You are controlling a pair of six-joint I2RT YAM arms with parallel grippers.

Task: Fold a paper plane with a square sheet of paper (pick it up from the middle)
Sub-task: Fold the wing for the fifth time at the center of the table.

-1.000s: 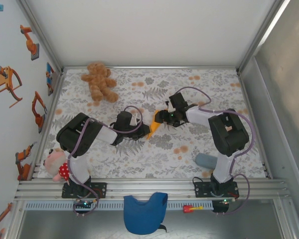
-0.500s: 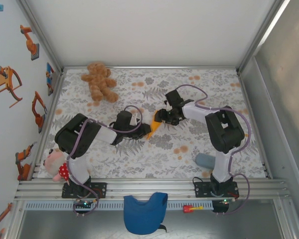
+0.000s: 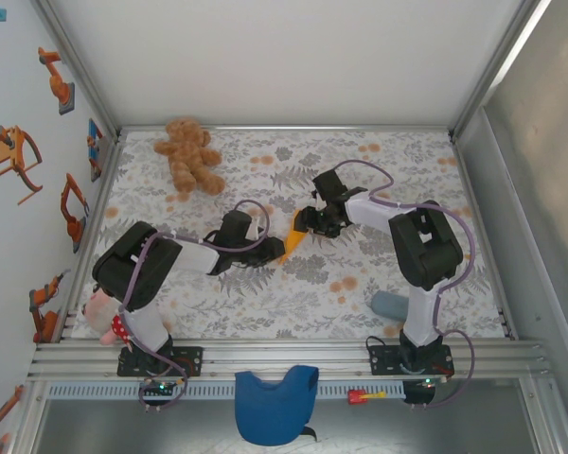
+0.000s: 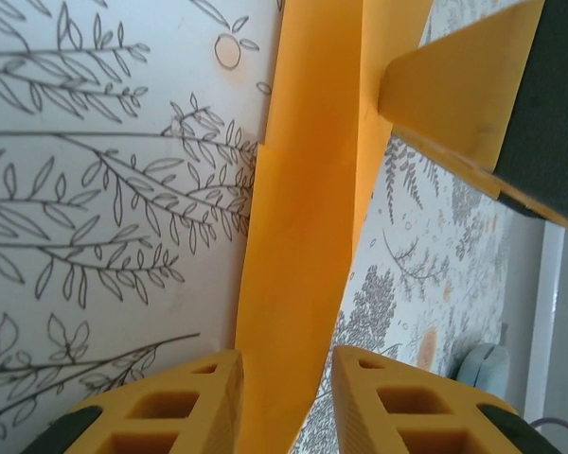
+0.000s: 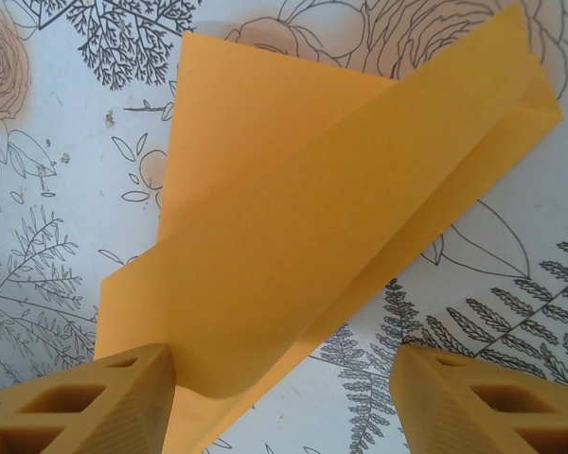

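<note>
Partly folded bright orange paper sheet (image 3: 291, 244) at frame centre on the floral-patterned bench (image 3: 379, 161)
Left hand (image 4: 286, 364): fingers slightly apart, straddling the narrow folded strip without pinching it. Right hand (image 5: 284, 364): fingers wide apart, either side of the sheet's loose fold

Floral table (image 3: 265, 293) carries teddy bear (image 3: 191, 156), folded orange paper (image 3: 291, 242).

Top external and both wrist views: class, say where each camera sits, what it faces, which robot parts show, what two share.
Top external: above, behind the arms, looking down at the table; both arms, left gripper, right gripper, orange paper.
Left wrist: on that wrist, along the paper between its yellow fingers.
Right wrist: on that wrist, down onto the paper, fingers at bottom corners.
Both wrist views share paper and table.
</note>
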